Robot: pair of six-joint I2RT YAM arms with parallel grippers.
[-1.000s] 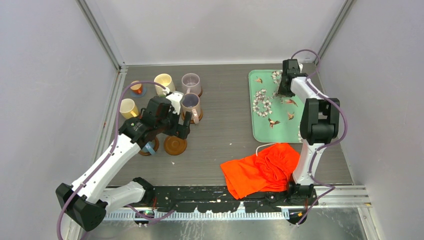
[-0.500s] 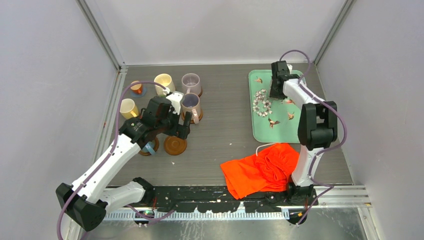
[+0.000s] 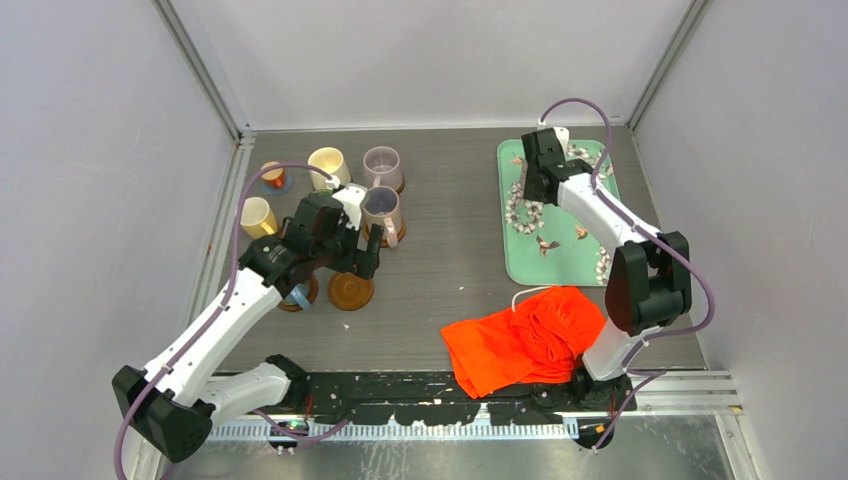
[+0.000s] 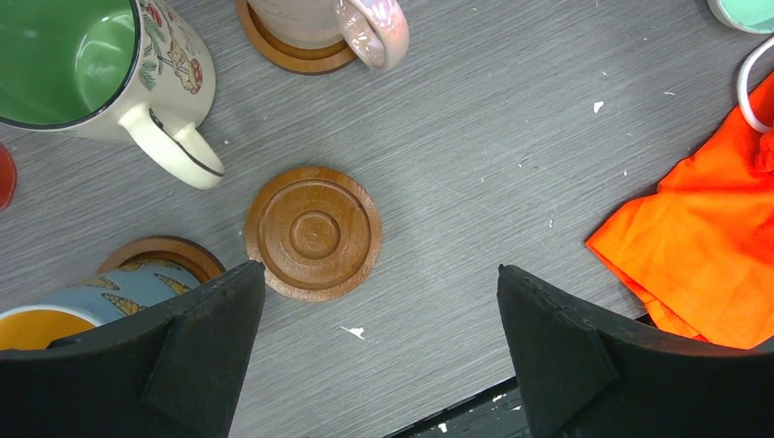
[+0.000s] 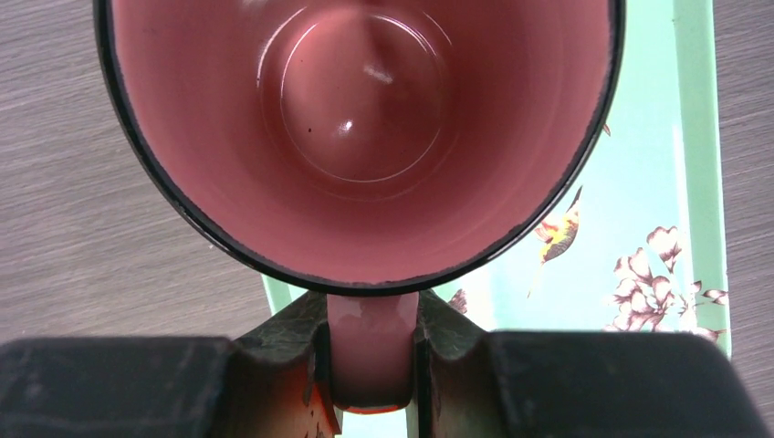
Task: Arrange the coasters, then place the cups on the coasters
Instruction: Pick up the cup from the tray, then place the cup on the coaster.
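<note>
The grey table point(image 3: 450, 250) carries a teal floral tray point(image 3: 525, 262), seen beyond and to the right of the right fingers point(image 5: 292, 365). An orange cloth point(image 4: 712, 237) lies just past the right-hand tip of the left fingers point(image 4: 192, 356). The right fingers pinch narrowly on the handle of a pink mug point(image 5: 356, 137), held over the tray's left edge with its mouth facing the wrist camera. The left fingers stand wide apart and hold nothing. A green-inside mug point(image 4: 82, 64) stands well ahead of their left tip, and a blue mug point(image 4: 91, 306) on its own coaster point(image 4: 164, 251) sits just beside that tip. A bare wooden coaster point(image 4: 313, 231) lies flat ahead of the gap, nearer the left tip.
</note>
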